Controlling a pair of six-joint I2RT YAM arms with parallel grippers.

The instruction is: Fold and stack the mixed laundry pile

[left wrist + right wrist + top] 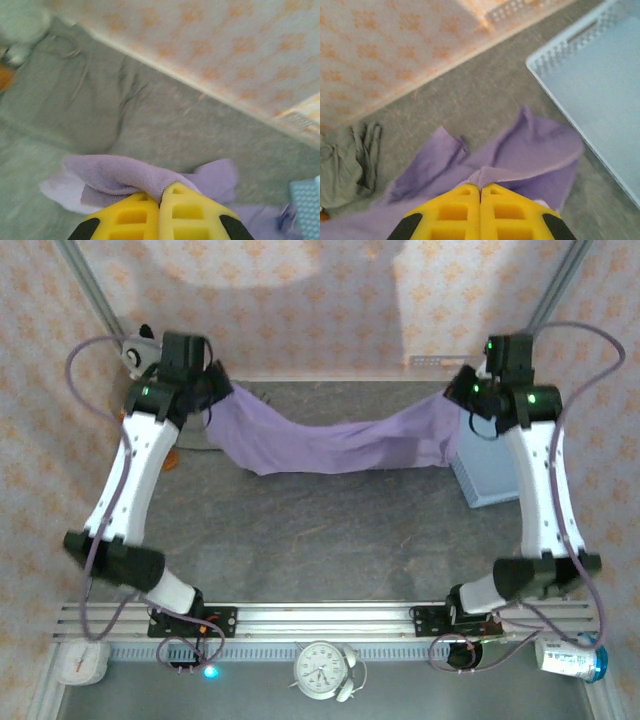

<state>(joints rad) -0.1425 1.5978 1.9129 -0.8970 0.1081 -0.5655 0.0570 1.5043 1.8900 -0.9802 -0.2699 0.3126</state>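
At the far left corner a black and white plush toy (pixel 140 345) sits against the wall, apart from the work. Just beside it the left gripper (pixel 214 388) is raised above the table (pixel 330 540). Its yellow fingers (pixel 132 215) are pressed together on one bunched corner of the lavender garment (pixel 330 445). Beyond this corner, in the left wrist view, the taupe garment (pixel 65 100) lies crumpled on the table near the back wall, and no arm touches it (I judge it waits for its turn).

The lavender garment hangs between the two arms like a hammock, high at both ends and sagging in the middle. Whether its lower edge reaches the table, I cannot tell. I think it is held so in order to spread it, because a cloth stretched from two corners becomes flat and can then be laid down for folding.

On the right, the right gripper (pixel 462 390) is closed in the same manner on the opposite corner, the cloth pinched between its tips. Just beside it stands the light blue basket (pixel 490 485). The cloth drapes close to its rim, so the lowering should take care that no fabric falls inside.
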